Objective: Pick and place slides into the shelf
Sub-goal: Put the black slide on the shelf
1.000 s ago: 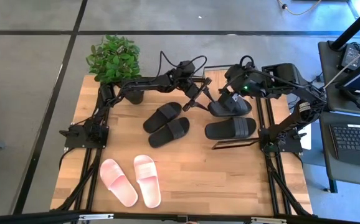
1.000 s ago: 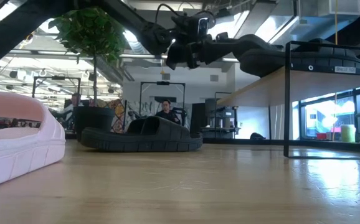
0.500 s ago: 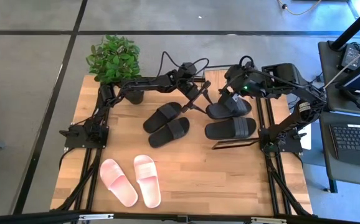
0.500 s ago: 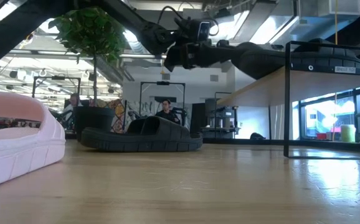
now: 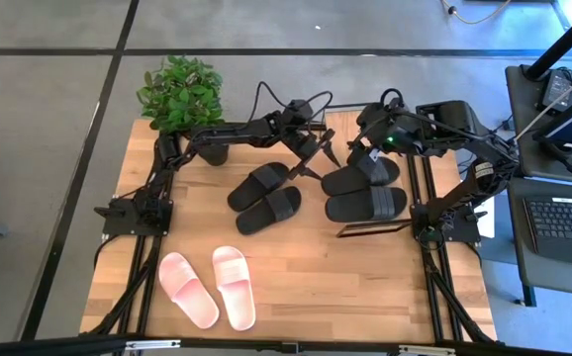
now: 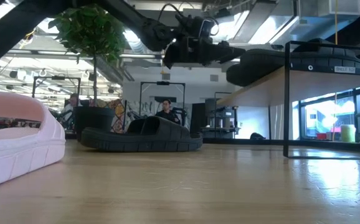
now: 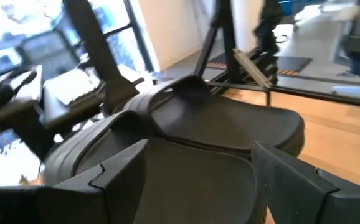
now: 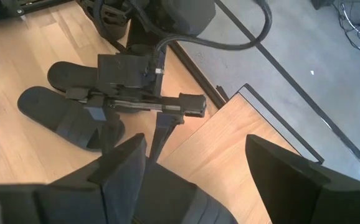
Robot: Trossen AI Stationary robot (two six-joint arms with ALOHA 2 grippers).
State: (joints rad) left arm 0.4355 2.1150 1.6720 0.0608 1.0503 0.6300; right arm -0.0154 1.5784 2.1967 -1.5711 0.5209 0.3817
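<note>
Wooden tabletop [image 5: 316, 267] in an open workshop. Two matte black slides [image 5: 365, 191] sit on the small light-wood shelf [image 5: 337, 129] with its thin black frame. The left gripper [image 5: 316, 158] is spread open and empty beside the nearer slide; the right gripper [image 5: 373, 163], fingers parted, rests over it. Risk: retreating fingers snag the strap and drag it off the edge; clearance between the arms is tight.

I see my left arm [image 5: 232, 129] stretched from its base at centre left of the high frame toward upper centre, wrist nearly level. Its gripper [image 5: 318, 158] has the jaws spread apart, nothing between them. My right arm [image 5: 454, 129] folds in from the right edge toward upper centre, and its gripper [image 5: 365, 166] points down and leftward, jaws parted wide in its wrist view. The two grippers sit just beside each other.
</note>
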